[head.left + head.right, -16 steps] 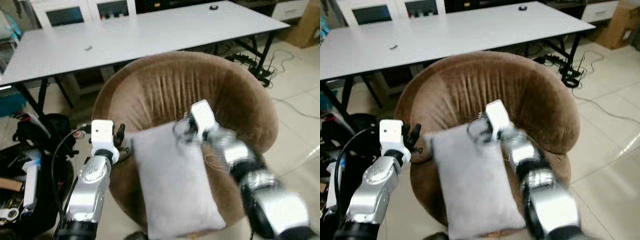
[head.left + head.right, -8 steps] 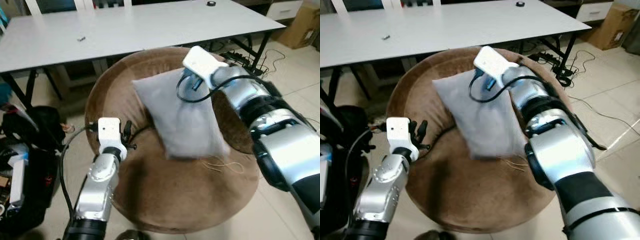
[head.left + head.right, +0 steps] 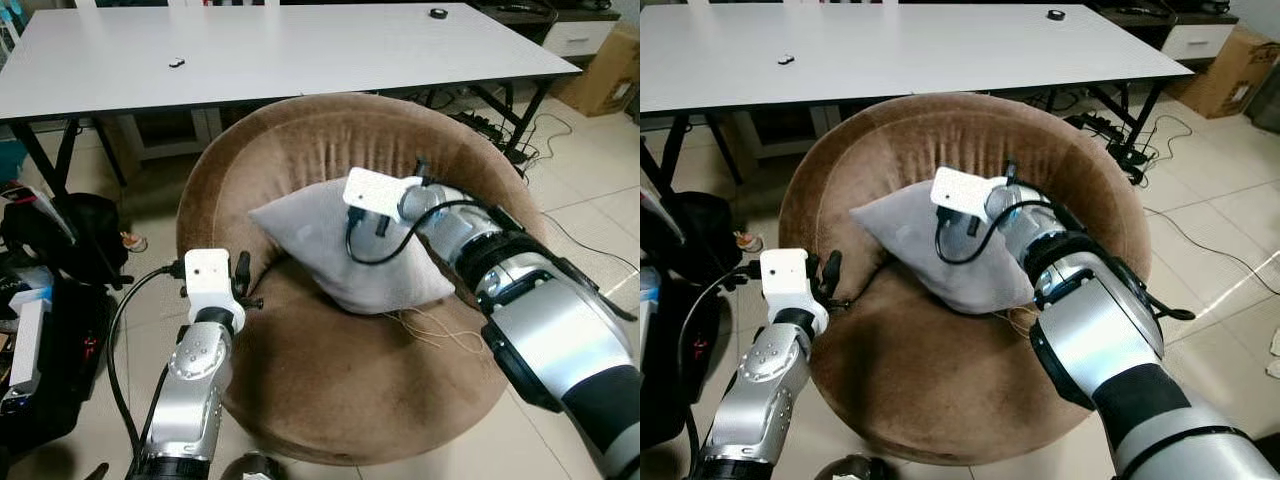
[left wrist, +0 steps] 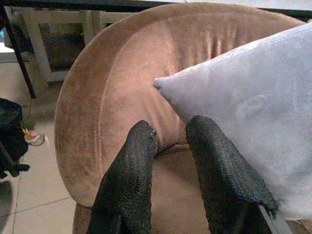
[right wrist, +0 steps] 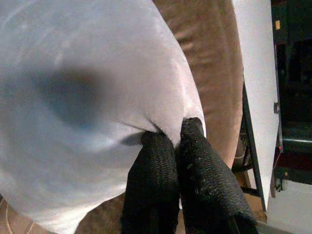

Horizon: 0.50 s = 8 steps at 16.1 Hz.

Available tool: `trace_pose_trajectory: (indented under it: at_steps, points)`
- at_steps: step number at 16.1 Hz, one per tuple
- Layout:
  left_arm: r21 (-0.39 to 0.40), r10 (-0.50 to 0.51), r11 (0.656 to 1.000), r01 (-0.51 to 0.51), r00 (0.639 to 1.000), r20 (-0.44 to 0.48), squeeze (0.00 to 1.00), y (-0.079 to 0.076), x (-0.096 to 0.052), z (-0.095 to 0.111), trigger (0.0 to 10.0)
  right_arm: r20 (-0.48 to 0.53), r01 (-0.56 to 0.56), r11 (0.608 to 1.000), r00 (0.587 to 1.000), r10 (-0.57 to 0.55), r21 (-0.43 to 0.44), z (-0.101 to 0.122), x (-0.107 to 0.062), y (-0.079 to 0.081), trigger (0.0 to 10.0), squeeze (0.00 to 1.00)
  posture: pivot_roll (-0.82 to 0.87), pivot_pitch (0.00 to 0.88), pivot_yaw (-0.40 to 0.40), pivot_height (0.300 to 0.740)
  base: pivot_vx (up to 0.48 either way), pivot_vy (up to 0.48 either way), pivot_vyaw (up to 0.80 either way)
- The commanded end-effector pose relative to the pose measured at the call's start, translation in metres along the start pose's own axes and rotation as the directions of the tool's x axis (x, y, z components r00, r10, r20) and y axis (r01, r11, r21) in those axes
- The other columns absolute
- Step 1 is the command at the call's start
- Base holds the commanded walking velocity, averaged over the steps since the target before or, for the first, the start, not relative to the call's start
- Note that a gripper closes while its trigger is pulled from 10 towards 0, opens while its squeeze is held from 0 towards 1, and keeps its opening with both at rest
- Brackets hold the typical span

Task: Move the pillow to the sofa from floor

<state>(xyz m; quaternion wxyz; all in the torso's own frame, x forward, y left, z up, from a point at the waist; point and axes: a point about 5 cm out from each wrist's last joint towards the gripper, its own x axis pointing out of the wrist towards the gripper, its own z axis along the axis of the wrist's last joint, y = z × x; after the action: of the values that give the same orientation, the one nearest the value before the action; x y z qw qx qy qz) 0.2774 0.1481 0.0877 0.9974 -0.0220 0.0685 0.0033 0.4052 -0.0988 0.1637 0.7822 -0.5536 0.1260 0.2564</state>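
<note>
We observe even, bright indoor light, mild glare on the white table (image 3: 300, 50) at the top, soft shadows, and close-range blur in the right wrist view.

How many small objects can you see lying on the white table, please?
2: a small pale object on the table's left part, and a small dark ring-like one near its far right edge. Others may lie beyond the frame.

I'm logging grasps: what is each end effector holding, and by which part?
Right end effector pinches the grey pillow by its top edge; left end effector holds nothing.
</note>
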Motion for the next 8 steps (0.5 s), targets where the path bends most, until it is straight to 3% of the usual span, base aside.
trace_pose_trajectory:
  at_steps: [1,8]
  points:
    - [0.008,0.005,1.0,-0.005,1.0,0.008,0.0,-0.0014,-0.0009,0.0025,10.0,-0.03,-0.002,1.0,1.0,0.001,-0.009,-0.0095,-0.0007,0.0015,10.0,0.0,0.02,0.0,-0.085,0.74,0.0,0.0,0.0]
    - [0.012,0.004,1.0,-0.004,1.0,0.006,0.0,-0.0028,-0.0011,0.0022,10.0,-0.045,0.0,0.999,0.999,-0.002,-0.036,-0.0135,-0.0007,0.0035,10.0,0.0,0.02,0.0,-0.087,0.74,0.0,0.0,0.0]
